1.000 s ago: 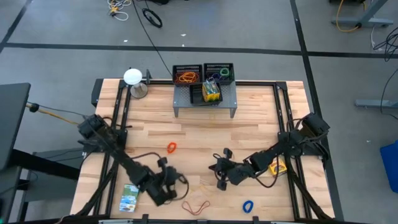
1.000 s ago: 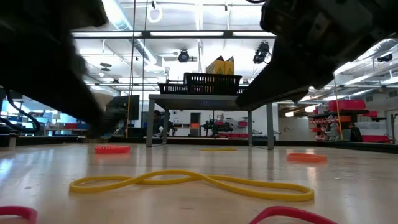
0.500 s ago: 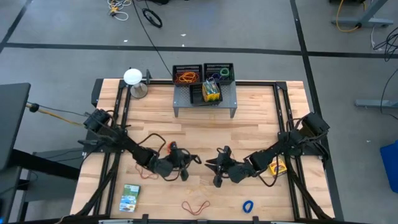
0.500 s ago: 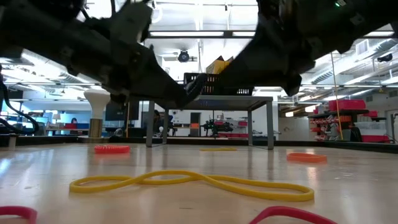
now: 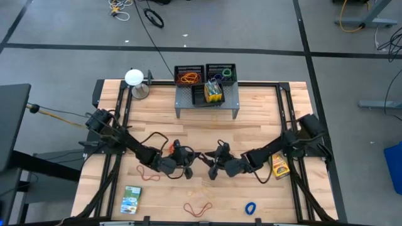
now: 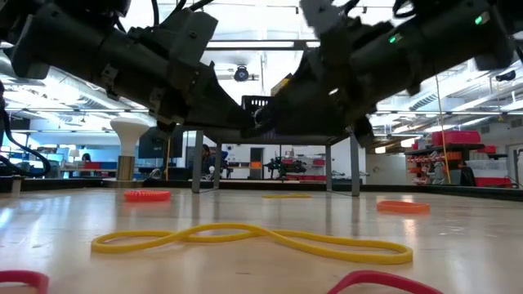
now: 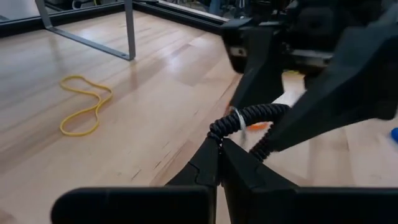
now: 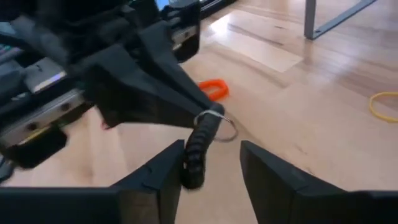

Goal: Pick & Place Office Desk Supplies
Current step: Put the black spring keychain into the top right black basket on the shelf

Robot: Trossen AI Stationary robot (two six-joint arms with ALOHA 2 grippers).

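Above the table's middle my two grippers meet tip to tip. My left gripper (image 5: 198, 157) is shut on a black coiled band (image 8: 198, 148) that carries a small metal ring (image 8: 216, 118). My right gripper (image 8: 211, 163) is open, one finger on each side of that band. Loose rubber bands lie on the wood: yellow (image 6: 253, 238), orange (image 8: 213, 88), red (image 5: 148, 172), red-brown (image 5: 197, 208) and blue (image 5: 250, 207). A green-white card box (image 5: 131, 198) lies near the front left, and a yellow box (image 5: 280, 166) lies at the right. My left gripper pinches one end of the coiled band (image 7: 221, 129) between its two fingertips, coming nearly level from the table's left. The band is lifted clear of the table and curves away from the tips toward my right gripper. My right gripper: its fingers (image 8: 166, 171) flank the band's free end; whether one touches it I cannot tell.
At the far edge stands a grey perforated shelf (image 5: 207, 103) bearing two black mesh trays (image 5: 189, 75) (image 5: 221, 72) with bands in them and a yellow-green box (image 5: 214, 93). A white ball on a stand (image 5: 134, 78) is at the far left. A yellow rubber band lies on the wood between shelf and grippers.
My left gripper, shut throughout, has swung from near the front edge up toward the table's middle and turned, ending tip to tip with my right gripper. My right gripper has opened, rolled and edged left toward it.
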